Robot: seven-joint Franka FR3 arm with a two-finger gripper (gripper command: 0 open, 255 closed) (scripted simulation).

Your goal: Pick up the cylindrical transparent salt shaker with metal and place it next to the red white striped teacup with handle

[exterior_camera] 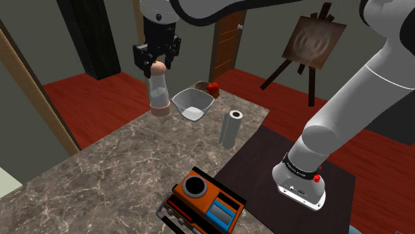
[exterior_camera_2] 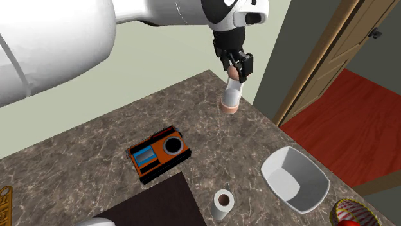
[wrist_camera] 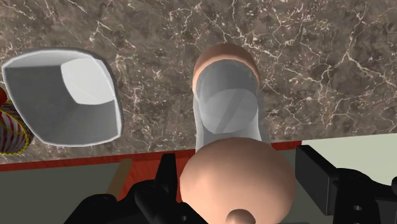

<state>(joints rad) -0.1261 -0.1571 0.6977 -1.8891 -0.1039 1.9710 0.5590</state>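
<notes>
You have one salt shaker (exterior_camera: 158, 90). The black jaws are shut tight on its pink top. The shaker stands straight up. Its long side runs up and down, with the top pointing up into the jaws and the pink bottom pointing down at the table (exterior_camera: 100, 166). In the shoulder view it is at the table's far edge, just beside the white bowl (exterior_camera: 193, 104). Its bottom may be off the table, but you cannot tell for sure from these views.

Now count the rest. There is one white bowl. There is one white paper roll (exterior_camera: 231, 128), standing up. There is one orange box (exterior_camera: 199, 199) with a round black hole in its top. There is one red and white striped teacup (exterior_camera_2: 350, 212). The bowl sits between the shaker and the teacup, so the two are well apart. There is one white arm (exterior_camera: 346, 100), on one dark stand (exterior_camera: 259, 159).
</notes>
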